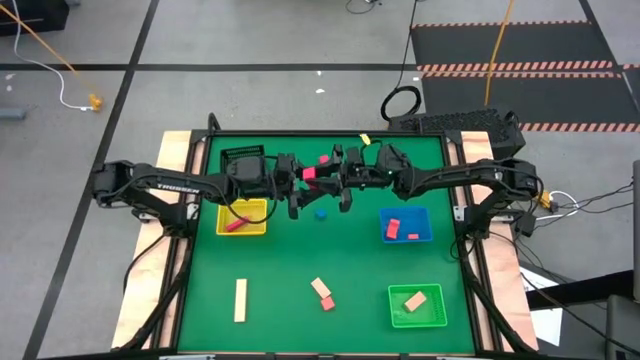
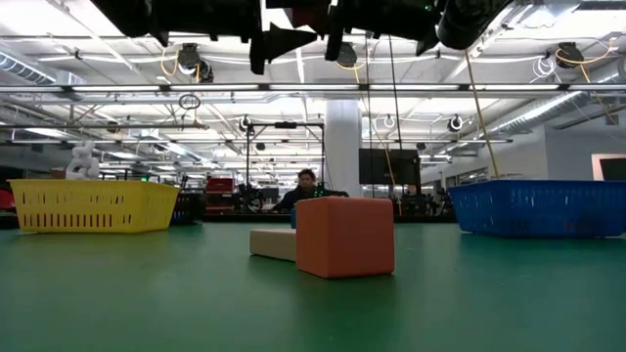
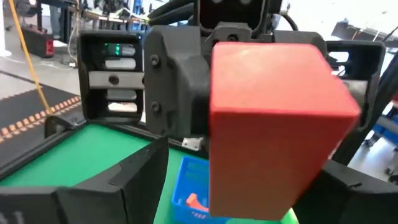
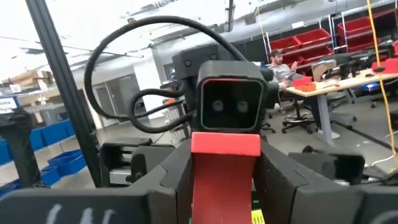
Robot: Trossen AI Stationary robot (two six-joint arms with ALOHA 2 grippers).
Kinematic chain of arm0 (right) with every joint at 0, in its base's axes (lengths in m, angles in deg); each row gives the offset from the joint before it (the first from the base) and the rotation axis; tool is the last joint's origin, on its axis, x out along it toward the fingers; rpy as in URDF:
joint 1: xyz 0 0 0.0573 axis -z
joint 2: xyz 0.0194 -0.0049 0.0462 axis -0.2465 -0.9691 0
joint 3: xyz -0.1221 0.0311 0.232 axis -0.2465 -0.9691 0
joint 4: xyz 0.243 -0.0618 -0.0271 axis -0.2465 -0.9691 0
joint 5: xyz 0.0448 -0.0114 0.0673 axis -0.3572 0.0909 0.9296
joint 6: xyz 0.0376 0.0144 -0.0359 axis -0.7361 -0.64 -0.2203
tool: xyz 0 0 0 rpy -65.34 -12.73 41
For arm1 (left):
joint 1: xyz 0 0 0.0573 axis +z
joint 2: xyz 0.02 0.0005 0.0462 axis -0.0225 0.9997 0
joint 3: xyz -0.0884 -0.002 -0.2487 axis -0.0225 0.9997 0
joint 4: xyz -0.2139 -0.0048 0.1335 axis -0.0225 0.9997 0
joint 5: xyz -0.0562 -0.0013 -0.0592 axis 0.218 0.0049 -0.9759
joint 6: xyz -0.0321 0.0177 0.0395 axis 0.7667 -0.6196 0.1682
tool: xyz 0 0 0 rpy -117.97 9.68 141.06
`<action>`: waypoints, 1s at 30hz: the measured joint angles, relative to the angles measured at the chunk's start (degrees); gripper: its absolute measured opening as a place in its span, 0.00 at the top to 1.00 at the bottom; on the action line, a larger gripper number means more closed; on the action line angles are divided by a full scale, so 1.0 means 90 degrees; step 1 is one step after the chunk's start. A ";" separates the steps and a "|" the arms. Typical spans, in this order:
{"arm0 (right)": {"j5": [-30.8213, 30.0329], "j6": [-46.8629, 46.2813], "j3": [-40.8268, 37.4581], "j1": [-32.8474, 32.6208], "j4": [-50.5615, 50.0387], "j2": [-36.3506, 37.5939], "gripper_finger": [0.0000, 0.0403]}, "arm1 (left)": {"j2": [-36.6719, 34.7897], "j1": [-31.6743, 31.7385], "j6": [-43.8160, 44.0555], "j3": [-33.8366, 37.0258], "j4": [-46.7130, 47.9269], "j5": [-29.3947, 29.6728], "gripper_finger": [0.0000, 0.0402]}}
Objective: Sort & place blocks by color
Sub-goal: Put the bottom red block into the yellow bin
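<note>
A red block (image 1: 310, 172) is lifted above the middle of the green table, between both grippers, which meet nose to nose. My right gripper (image 4: 225, 180) is shut on the block (image 4: 225, 168). My left gripper (image 3: 249, 186) is open; its fingers stand on either side of the block (image 3: 273, 124), and a gap shows beside one finger (image 3: 140, 177). A blue block (image 1: 320, 212) lies on the table just below them. A tan bar (image 1: 240, 300) and pink and tan blocks (image 1: 322, 292) rest nearer the front edge. My right gripper pinches the red block's sides (image 4: 205, 180) between its two fingers, and the block runs lengthwise along them. It comes in level from the table's right. The block is lifted clear of the table and points toward the left gripper.
Yellow tray (image 1: 262, 205) holds a red bar. Blue tray (image 1: 428, 215) holds red blocks, and green tray (image 1: 395, 320) a tan one. A black wire basket (image 1: 240, 160) stands at the far left. In the low view an orange-red cube (image 2: 344, 238) stands before a cream bar (image 2: 272, 244).
</note>
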 joint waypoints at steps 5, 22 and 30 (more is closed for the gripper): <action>0.0131 -0.0099 0.0010 0.0007 -0.0207 0.0023 0.71 | 0.0005 0.0035 -0.0094 -0.0004 -0.0080 0.0000 0.41; 0.1111 -0.1131 -0.0014 0.0677 -0.2274 0.0553 0.46 | -0.0006 0.0275 0.0943 -0.0009 0.0425 -0.0880 0.67; 0.0936 -0.0494 -0.0011 0.1246 -0.4852 0.1511 0.38 | -0.0108 0.0473 0.1207 -0.0018 0.1016 -0.0967 0.67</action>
